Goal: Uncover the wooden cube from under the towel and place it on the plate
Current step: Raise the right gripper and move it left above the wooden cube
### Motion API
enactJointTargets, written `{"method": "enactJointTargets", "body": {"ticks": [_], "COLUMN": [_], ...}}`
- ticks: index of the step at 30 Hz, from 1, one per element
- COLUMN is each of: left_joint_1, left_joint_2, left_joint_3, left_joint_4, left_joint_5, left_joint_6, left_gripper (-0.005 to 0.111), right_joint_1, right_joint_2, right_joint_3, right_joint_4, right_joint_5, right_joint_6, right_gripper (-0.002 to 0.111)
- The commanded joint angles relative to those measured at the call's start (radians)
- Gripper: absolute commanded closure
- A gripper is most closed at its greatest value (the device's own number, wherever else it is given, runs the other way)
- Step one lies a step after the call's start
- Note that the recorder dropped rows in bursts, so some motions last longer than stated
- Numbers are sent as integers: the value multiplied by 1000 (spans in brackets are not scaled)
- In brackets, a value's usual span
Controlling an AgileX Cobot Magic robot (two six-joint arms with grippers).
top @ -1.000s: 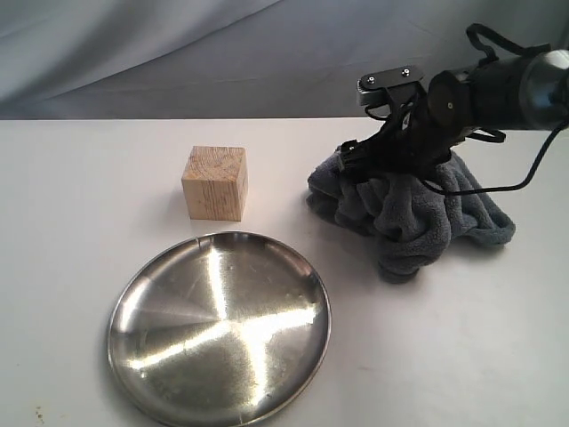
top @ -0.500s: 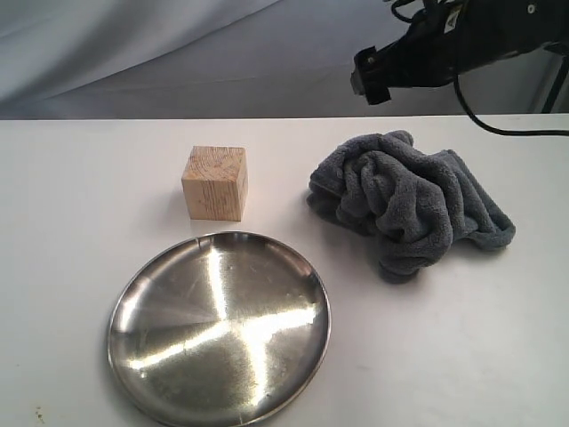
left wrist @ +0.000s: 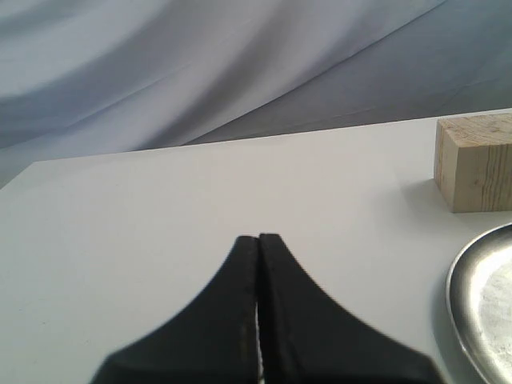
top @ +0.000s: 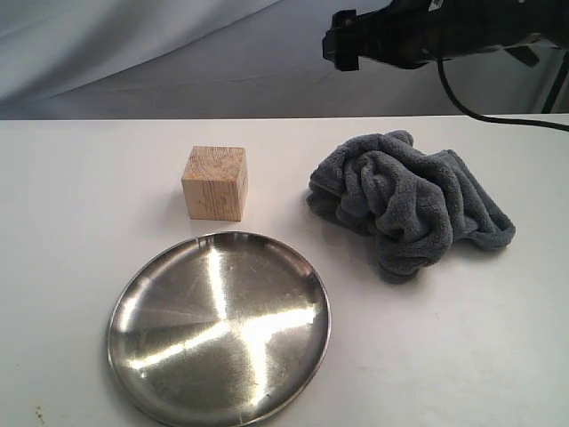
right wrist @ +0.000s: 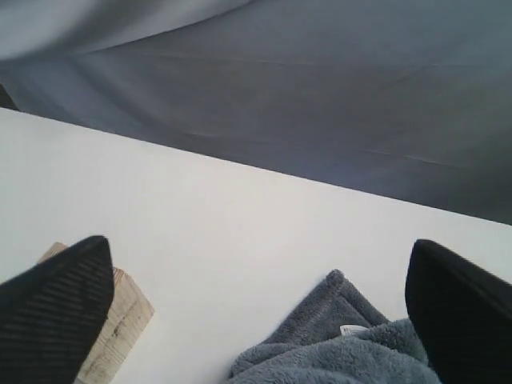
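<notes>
The wooden cube stands uncovered on the white table, just behind the empty steel plate. The dark grey towel lies crumpled to the cube's right, apart from it. My right gripper hovers high above the table, over the towel's left end. In the right wrist view it is open and empty, with the towel and a corner of the cube far below. My left gripper is shut on nothing, well above the table, with the cube and the plate's rim off to one side.
The white table runs back to a grey fabric backdrop. A black cable from the right arm hangs over the table's back right edge.
My right gripper has lifted off the towel and moved almost straight up. The towel lies crumpled where it was. Cube and plate have not moved.
</notes>
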Motion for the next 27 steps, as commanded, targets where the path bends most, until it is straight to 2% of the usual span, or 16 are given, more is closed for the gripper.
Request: {"method": "enactJointTargets", "body": {"ticks": [1, 4, 8, 13, 18, 24, 27], "left_joint_1": [-1, -1, -1, -1, -1, -1, -1], "left_joint_2": [-4, -4, -4, -4, -4, -4, -4], "left_joint_3": [2, 2, 2, 2, 2, 2, 2], "left_joint_4": [-5, -5, -5, -5, -5, -5, -5], "left_joint_5": [1, 1, 1, 1, 1, 1, 1], "left_joint_6": [-1, -1, -1, -3, -1, -1, -1], "left_gripper": [107, 107, 107, 107, 107, 107, 107], "right_joint_1": [4, 4, 10, 24, 29, 31, 58], "right_joint_2": [-5, -5, -1, 18, 27, 43, 117], "right_joint_3": [0, 0, 0, 0, 0, 0, -92], "right_joint_4": [45, 45, 45, 40, 194, 158, 80], "right_joint_5": [-33, -33, -31, -51, -77, -226, -83], "right_joint_6": [-2, -29, -150, -309, -303, -311, -323], "right_gripper": [18, 17, 3, 3, 3, 3, 3]}}
